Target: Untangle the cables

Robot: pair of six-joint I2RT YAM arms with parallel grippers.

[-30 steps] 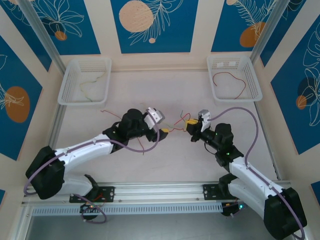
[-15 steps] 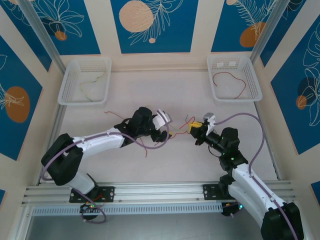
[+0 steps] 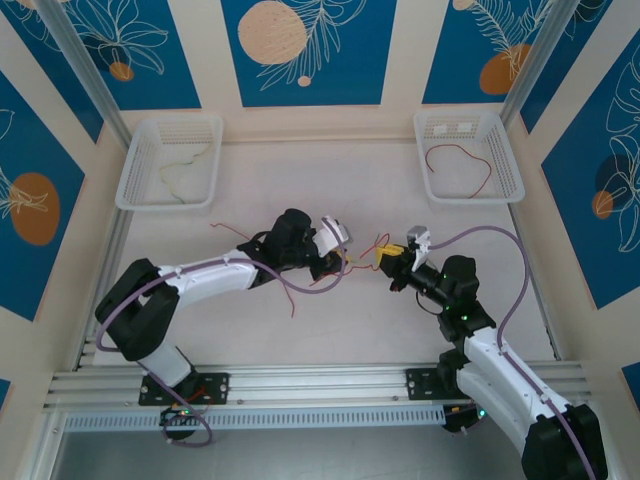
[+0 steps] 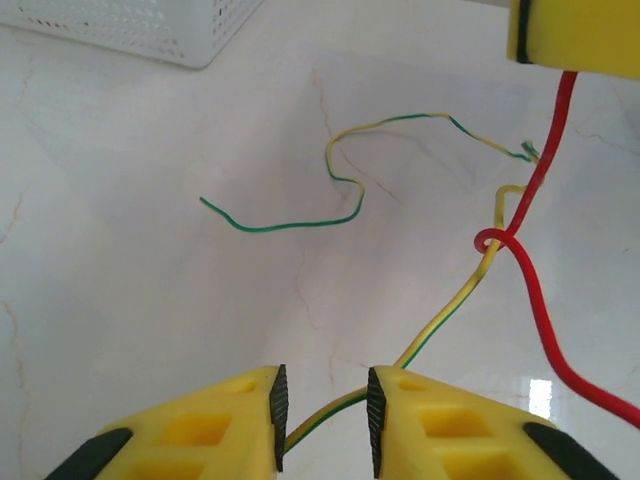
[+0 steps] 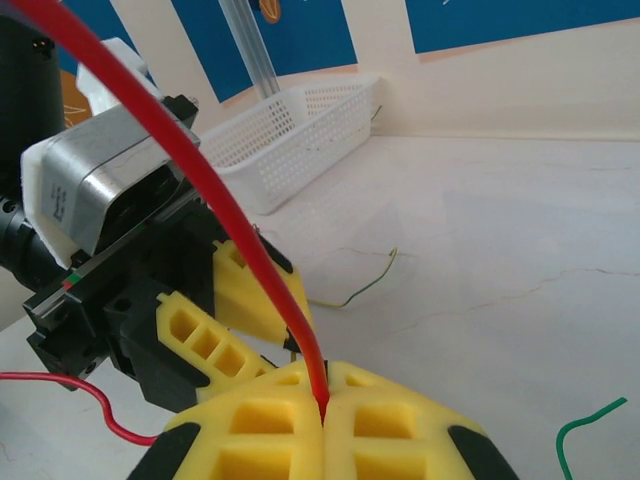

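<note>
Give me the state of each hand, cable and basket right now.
left hand, slightly open, yellow-green cable between its fingers, not pinched
right hand, shut on red cable
red cable, raised off the table, looped round the yellow-green cable
yellow-green cable, tangled with the red cable
left basket, holds a yellowish cable
right basket, holds a second red cable

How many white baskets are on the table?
2. Left basket at the far-left corner, holding a yellowish cable; right basket at the far-right corner, holding a red cable. None looks hidden.
</note>
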